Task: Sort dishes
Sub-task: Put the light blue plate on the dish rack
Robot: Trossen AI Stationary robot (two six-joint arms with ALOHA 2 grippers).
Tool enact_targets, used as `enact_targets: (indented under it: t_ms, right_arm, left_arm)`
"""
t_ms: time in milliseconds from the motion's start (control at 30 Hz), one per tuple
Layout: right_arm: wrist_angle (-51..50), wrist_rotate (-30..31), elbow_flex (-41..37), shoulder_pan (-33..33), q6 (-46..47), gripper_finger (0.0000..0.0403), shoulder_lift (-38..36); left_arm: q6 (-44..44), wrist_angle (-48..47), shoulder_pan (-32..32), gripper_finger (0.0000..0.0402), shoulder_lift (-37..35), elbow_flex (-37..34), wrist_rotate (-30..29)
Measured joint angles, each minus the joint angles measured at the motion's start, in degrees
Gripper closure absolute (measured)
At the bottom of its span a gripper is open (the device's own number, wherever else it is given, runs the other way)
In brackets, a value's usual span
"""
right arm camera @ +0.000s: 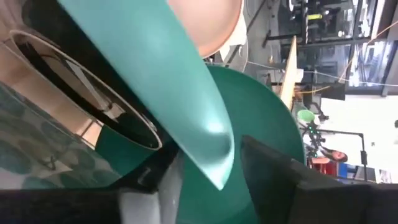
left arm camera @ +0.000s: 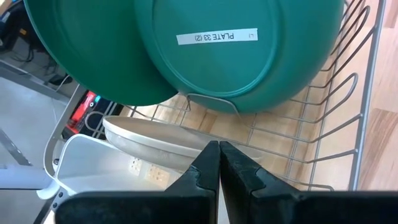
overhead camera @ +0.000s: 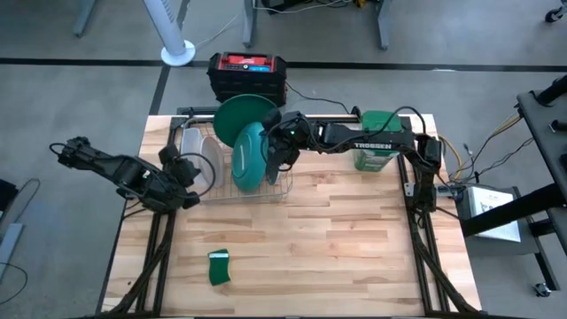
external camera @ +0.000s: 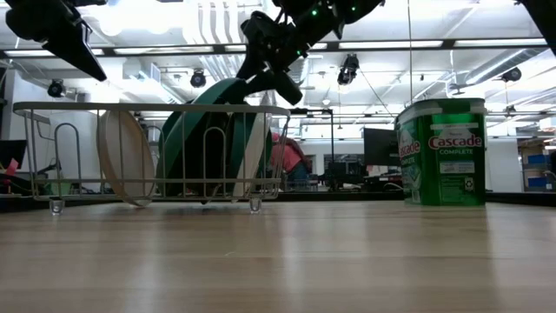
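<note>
Presently: wire rack [overhead camera: 279,190] at the table's [overhead camera: 337,257] back edge holds a dark green plate [overhead camera: 237,115], a teal plate [overhead camera: 251,158] and a whitish plate [overhead camera: 211,168], all on edge. Right gripper [overhead camera: 282,152] sits over the teal plate's rim, fingers either side of it, seemingly pinching, though contact is not clear. Left gripper [left arm camera: 219,163], pressed together and empty, waits beside the rack. Risk: a loose hold lets the teal plate slip sideways and knock its neighbours.

Plates [overhead camera: 251,156] upright in rack [overhead camera: 282,188]
</note>
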Motion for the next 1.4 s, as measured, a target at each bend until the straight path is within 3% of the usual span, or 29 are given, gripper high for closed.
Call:
enact_targets:
  t_ms: [233, 300, 933, 1300, 1400]
  right_arm:
    - [1.1, 0.8, 0.0, 0.1, -0.9, 0.0382, -0.2]
    - [1.3, 0.9, 0.1, 0.1, -0.9, 0.0392, -0.2]
    - [10.5, 0.7, 0.1, 0.2, -0.2, 0.0403, -1.4]
    - [17.5, -6.6, 0.1, 0.4, -7.5, 0.0402, -1.5]
    - [19.2, -12.7, 0.1, 0.0, -8.4, 0.0402, -1.6]
  left_arm:
    - [0.2, 0.0, 0.0, 0.0401, 0.8, 0.0, 0.0]
    - [0.2, 0.0, 0.0, 0.0401, 0.8, 0.0, 0.0]
    - [0.2, 0.0, 0.0, 0.0401, 0.8, 0.0, 0.0]
    - [0.2, 0.1, 0.0, 0.0401, 0.8, 0.0, 0.0]
    - [0.2, 0.1, 0.0, 0.0401, 0.8, 0.0, -0.3]
